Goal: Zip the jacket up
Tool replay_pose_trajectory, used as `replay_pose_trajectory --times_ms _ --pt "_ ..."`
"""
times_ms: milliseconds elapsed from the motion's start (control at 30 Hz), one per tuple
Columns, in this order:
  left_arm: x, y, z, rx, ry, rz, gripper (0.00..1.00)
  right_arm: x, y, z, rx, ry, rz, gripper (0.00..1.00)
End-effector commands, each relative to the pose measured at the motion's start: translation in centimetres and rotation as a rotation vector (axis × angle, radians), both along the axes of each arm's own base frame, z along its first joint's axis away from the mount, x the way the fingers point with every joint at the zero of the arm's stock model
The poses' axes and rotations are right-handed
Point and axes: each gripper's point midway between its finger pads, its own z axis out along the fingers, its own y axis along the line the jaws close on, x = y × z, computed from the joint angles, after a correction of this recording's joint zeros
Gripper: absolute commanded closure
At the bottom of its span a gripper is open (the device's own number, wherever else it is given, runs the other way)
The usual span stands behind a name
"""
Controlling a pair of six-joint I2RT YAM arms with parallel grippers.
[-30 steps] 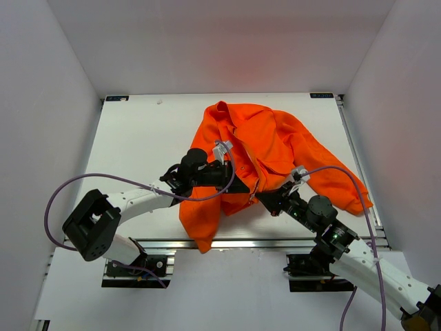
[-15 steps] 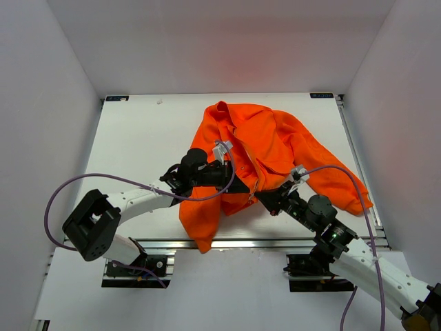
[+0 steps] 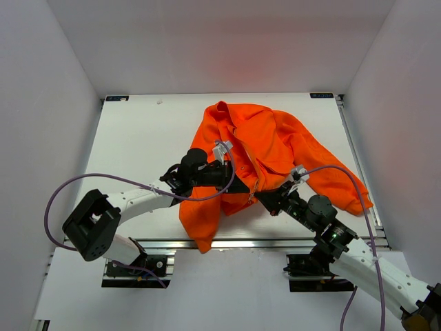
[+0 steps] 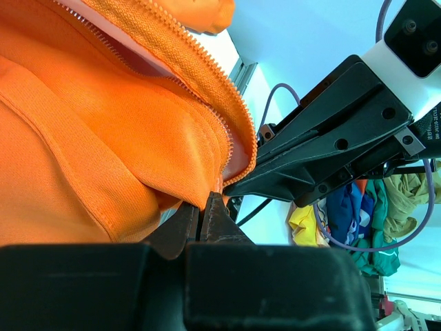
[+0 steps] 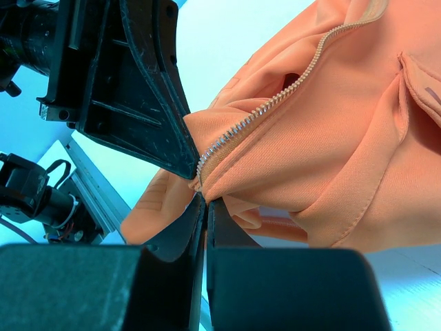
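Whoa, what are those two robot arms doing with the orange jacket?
They are getting ready to zip it. The jacket lies crumpled on the white table. The left gripper and the right gripper are both pinched shut on its bottom edge, right by the lower end of the zipper. The zipper is not closed yet.

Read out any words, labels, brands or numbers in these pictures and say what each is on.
No text can be read.
Small dark label at the white table's far left corner, and another at the far right: too small to read.
Bright orange soft fabric jacket: no print or brand visible.
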Motion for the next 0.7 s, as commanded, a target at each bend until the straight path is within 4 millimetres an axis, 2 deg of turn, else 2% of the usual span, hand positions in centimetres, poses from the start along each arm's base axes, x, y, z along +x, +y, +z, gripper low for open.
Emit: replay_pose_trajectory --times_ms 0,567,667 --pt "-0.1 -0.4 2.1 -0.048 -0.037 -0.019 1.00 -0.4 0.5 4.2 0.096 -0.084 0.035 1.00" --pt "-0.2 -0.8 2.2 -0.058 -0.038 -0.040 1.00 0.3 -0.4 4.6 0.138 -0.071 -0.041 1.00" --pt "-0.3 -0.7 2.4 -0.064 -0.046 -0.047 1.00 0.6 -0.5 4.1 0.153 -0.042 -0.062 1.00"
